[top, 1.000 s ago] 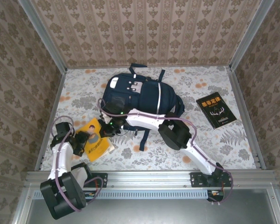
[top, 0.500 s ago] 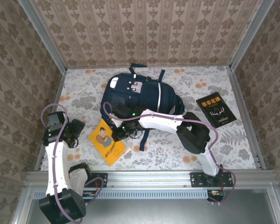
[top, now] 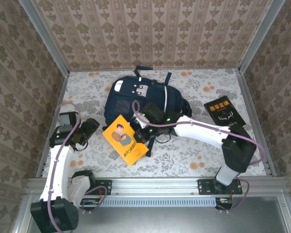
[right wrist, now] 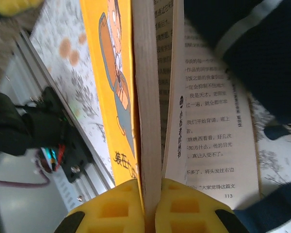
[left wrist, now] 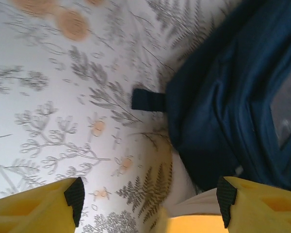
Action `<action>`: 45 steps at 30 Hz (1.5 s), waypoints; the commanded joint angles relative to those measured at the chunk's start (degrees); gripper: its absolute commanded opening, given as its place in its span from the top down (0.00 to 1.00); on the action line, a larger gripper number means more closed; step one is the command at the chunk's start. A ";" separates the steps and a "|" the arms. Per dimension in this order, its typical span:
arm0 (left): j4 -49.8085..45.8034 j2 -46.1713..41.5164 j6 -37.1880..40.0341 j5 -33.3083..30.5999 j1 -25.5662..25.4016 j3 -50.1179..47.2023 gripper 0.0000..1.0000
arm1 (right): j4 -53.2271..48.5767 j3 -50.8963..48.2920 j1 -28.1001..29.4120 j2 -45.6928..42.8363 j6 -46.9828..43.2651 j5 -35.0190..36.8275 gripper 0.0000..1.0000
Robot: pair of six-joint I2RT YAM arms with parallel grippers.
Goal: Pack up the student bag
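**Right jaws clamp a yellow book beside the student bag; left jaws stand open**

Seen from above, the student bag (top: 143, 99), a navy backpack with white stripes, lies flat at the far middle of the floral-patterned desk (top: 194, 155). Its front pocket faces up.

Just near of the bag, a little left of centre, a yellow book (top: 125, 139) sits at a diagonal. The right arm (top: 199, 128) reaches across from the right. Its jaws are closed tight on the book's right edge, close against the bag's near side. In the right wrist view the two yellow fingers (right wrist: 111, 213) pinch the block of pages. The yellow cover is on the left, and one printed page fans loose to the right, toward the navy bag fabric (right wrist: 262, 53).

The left arm (top: 63, 145) stands at the left side of the desk. Its jaws point right, toward the book and bag, spread wide with nothing between them. In the left wrist view its yellow fingers (left wrist: 34, 208) sit far apart above the desk cloth, with the bag (left wrist: 233, 97) on the right.

A black book (top: 224, 114) lies flat at the right of the desk, apart from the bag.
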 commanded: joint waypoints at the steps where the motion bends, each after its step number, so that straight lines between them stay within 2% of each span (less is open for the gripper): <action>1: 3.46 1.43 5.32 4.89 -2.43 5.18 0.25 | 9.12 -2.03 -4.57 -6.24 7.04 -2.77 1.00; 5: 8.05 1.71 8.51 9.86 -7.07 9.10 0.25 | 11.22 -3.58 -8.74 -10.35 12.73 -4.11 1.00; 9: 15.80 3.05 7.28 15.97 -12.01 10.34 0.25 | 14.89 -4.39 -11.86 -12.79 17.90 -6.59 1.00; 15: 17.48 8.94 4.92 16.07 -17.17 13.79 0.25 | 19.65 -3.50 -13.77 -16.10 23.52 -9.35 1.00; 23: 20.87 13.15 1.95 17.21 -19.39 17.49 0.25 | 29.21 -4.77 -15.80 -17.49 32.04 -13.29 1.00; 30: 34.60 16.91 -6.58 22.93 -21.30 14.77 0.25 | 41.50 -8.47 -17.45 -17.02 39.96 -15.28 1.00; 34: 33.64 18.65 -6.45 22.15 -22.12 14.67 0.25 | 46.52 -9.60 -18.19 -16.67 43.06 -15.93 1.00; 40: 37.82 19.78 -9.34 22.93 -22.12 12.22 0.24 | 52.50 -11.40 -18.78 -16.28 46.33 -15.99 1.00; 45: 48.96 21.85 -18.06 26.31 -22.13 8.94 0.24 | 55.34 -12.40 -18.80 -14.62 47.91 -16.09 1.00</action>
